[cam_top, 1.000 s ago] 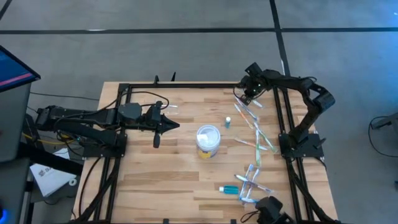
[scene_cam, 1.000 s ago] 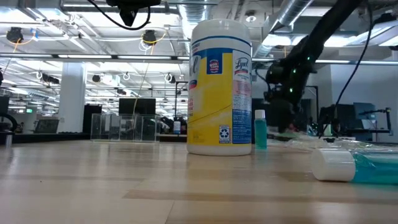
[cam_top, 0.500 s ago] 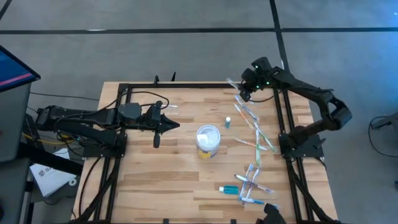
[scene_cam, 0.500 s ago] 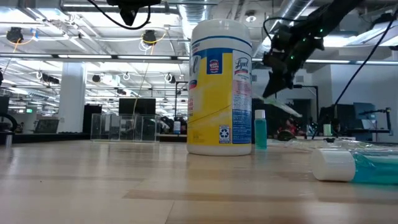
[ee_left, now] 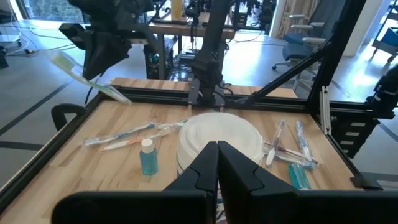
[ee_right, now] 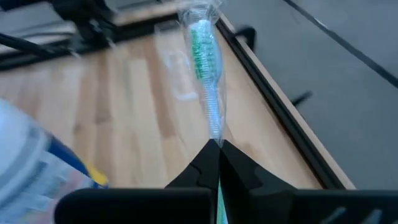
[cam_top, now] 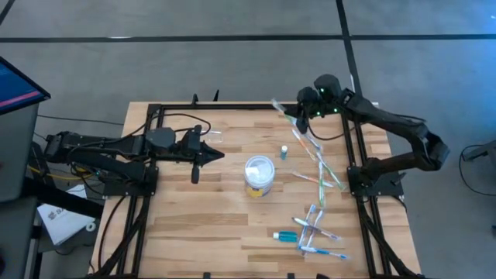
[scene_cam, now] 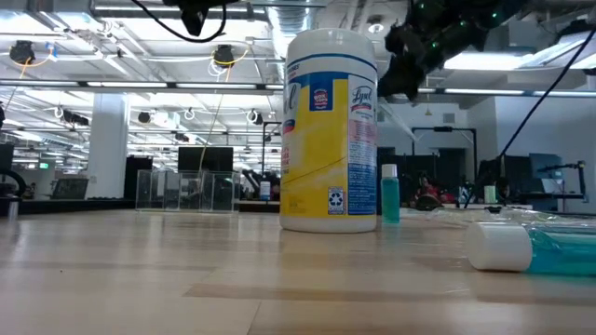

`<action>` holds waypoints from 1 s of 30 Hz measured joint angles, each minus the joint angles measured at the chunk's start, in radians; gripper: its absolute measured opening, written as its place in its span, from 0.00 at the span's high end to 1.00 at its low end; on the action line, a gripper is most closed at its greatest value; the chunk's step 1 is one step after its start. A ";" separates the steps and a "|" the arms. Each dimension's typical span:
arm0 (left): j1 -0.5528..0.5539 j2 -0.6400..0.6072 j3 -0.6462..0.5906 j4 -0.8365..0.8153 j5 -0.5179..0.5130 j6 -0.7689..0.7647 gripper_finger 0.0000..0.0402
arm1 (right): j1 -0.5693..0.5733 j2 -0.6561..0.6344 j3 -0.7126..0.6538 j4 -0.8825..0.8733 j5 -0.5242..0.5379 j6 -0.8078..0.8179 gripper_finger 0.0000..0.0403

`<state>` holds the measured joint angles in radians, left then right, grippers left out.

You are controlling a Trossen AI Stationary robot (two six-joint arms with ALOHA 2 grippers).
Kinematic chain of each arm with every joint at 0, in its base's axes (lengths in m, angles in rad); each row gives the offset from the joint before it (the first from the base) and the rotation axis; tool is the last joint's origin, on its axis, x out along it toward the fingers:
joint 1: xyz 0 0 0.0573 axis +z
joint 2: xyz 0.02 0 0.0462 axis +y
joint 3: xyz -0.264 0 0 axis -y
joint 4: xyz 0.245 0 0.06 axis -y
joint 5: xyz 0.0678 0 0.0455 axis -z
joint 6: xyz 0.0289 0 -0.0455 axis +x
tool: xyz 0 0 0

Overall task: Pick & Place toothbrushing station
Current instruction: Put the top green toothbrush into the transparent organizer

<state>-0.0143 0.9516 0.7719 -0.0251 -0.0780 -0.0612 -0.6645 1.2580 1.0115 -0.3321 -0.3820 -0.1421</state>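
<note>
My right gripper (cam_top: 301,115) hangs above the table's far right part, shut on a toothbrush in clear wrap (cam_top: 284,107). The left wrist view also shows that toothbrush (ee_left: 87,78) sticking out of the gripper. The see-through toothbrushing station (cam_top: 212,136) stands on the wood in the far left part, beside my left gripper (cam_top: 219,156). In the low view the toothbrushing station (scene_cam: 183,191) is a row of clear upright cups. The left gripper is shut and holds nothing, hovering left of the wipes tub. My right gripper pinches the wrapped toothbrush near its middle between its two fingers. The fingers slant downward and lie across the brush, which sticks out past the fingertips toward the table's left. The brush is lifted clear of the table, both ends free.
A white-topped yellow wipes tub (cam_top: 259,175) stands mid-table with a small blue bottle (cam_top: 284,151) to its right. Several wrapped toothbrushes (cam_top: 318,167) lie along the right side, and a teal tube (cam_top: 285,235) lies near the front. Black frame rails (cam_top: 232,106) edge the table.
My right gripper has risen from the pile of toothbrushes at the far right and drifted toward the table's left, tipping from steeply downward to nearer level. The wrapped toothbrush has come up with it, lifted clear of the table.
</note>
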 joint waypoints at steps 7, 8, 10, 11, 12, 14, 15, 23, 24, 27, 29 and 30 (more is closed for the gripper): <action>0.000 0.000 0.000 0.062 0.000 0.000 1.00 | 0.090 -0.031 0.000 0.091 -0.016 0.041 1.00; 0.000 0.000 0.000 0.071 0.000 0.000 1.00 | 0.104 -0.034 0.000 0.106 -0.016 0.042 1.00; 0.000 0.000 0.000 0.086 0.000 0.000 1.00 | 0.131 -0.041 0.000 0.137 -0.016 0.053 1.00; 0.000 0.000 0.000 0.093 0.000 0.000 1.00 | 0.144 -0.044 0.000 0.157 -0.016 0.066 1.00; 0.000 0.000 0.000 0.100 -0.001 0.000 1.00 | 0.158 -0.047 0.000 0.179 -0.016 0.078 1.00; 0.000 0.000 0.000 0.115 -0.014 0.000 1.00 | 0.186 -0.051 0.000 0.224 -0.016 0.091 1.00; 0.000 0.000 0.000 0.122 -0.023 0.000 1.00 | 0.201 -0.051 0.000 0.247 -0.016 0.091 1.00; 0.006 0.032 -0.001 0.224 -0.045 0.000 1.00 | 0.289 -0.051 0.000 0.397 -0.016 0.134 1.00; 0.008 0.040 -0.001 0.237 -0.056 0.000 1.00 | 0.298 -0.051 0.000 0.416 -0.015 0.143 1.00; 0.022 0.075 -0.001 0.287 -0.076 0.002 1.00 | 0.326 -0.051 0.000 0.475 -0.014 0.169 1.00; 0.032 0.100 -0.001 0.315 -0.080 0.002 0.98 | 0.345 -0.051 0.000 0.504 -0.014 0.169 1.00; 0.035 0.113 -0.001 0.335 -0.080 0.002 0.97 | 0.353 -0.051 0.000 0.512 -0.014 0.170 1.00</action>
<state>0.0209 1.0643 0.7708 0.3099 -0.1577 -0.0593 -0.3114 1.2068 1.0111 0.1800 -0.3964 0.0277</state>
